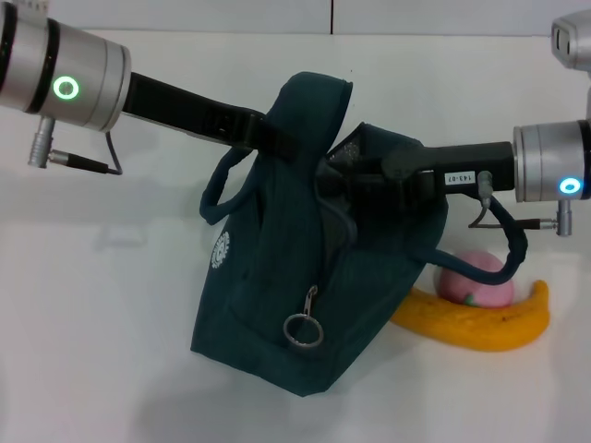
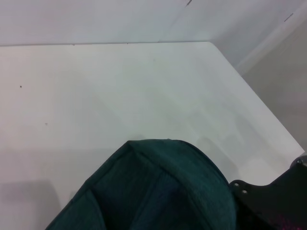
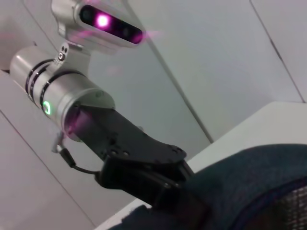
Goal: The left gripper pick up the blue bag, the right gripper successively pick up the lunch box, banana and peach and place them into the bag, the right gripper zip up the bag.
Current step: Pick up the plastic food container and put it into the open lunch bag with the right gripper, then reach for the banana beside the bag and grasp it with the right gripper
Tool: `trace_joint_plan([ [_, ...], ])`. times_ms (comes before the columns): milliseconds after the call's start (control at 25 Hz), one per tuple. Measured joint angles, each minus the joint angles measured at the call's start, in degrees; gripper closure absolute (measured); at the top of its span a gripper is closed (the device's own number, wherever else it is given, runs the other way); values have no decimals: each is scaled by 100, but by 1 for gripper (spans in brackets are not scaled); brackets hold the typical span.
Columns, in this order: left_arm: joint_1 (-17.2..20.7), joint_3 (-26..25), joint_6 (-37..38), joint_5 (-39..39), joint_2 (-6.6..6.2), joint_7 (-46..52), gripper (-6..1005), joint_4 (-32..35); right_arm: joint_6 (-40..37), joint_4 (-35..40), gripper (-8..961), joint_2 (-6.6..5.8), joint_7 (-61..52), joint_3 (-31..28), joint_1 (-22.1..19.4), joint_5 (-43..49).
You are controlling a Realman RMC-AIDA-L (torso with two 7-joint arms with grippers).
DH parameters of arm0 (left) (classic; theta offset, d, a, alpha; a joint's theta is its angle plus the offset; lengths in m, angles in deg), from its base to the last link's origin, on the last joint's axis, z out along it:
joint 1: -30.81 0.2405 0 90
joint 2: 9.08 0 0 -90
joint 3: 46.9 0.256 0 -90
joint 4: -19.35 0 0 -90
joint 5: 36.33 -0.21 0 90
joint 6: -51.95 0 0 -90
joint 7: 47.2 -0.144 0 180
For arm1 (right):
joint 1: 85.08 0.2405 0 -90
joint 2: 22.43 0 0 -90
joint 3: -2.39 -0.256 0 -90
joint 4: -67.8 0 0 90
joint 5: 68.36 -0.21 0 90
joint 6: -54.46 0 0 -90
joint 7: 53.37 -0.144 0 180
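My left gripper (image 1: pixel 261 132) is shut on the top edge of the blue bag (image 1: pixel 277 277) and holds it tilted, with its bottom on the table. The bag also shows in the left wrist view (image 2: pixel 163 191) and the right wrist view (image 3: pixel 259 177). My right gripper (image 1: pixel 362 177) reaches into the bag's open mouth from the right, and its fingers are hidden inside. The lunch box is out of view. The banana (image 1: pixel 480 328) lies on the table to the right of the bag, with the peach (image 1: pixel 476 281) just behind it.
A metal zipper ring (image 1: pixel 303 330) hangs on the bag's front. A carry handle (image 1: pixel 217 198) loops out on its left side. The white table (image 1: pixel 111 351) extends left and forward; a wall stands behind it.
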Motion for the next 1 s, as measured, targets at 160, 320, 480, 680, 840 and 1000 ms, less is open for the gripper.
trace_joint_plan([
  [160,-20,-1,-15,9,2,-36,966,10,-275,259,691,-18,-43,-11,-19,-44],
  [320,-44,-15,-16,65,-4,-45,966,57,-325,816,563,-40,-500,78,-216,-52],
  [480,-38,-118,-21,310,-31,-183,966,61,-50,1127,498,-53,-910,406,-374,-22],
  [680,-21,-352,-60,343,-35,-335,966,16,201,1702,494,-37,-1142,742,-678,-98],
  [840,-14,-461,-106,339,-39,-483,966,-125,109,2103,492,-42,-1116,812,-947,-459],
  [1000,7,-464,-231,296,-30,-518,966,-175,-249,2582,489,-58,-1091,877,-1260,-855],
])
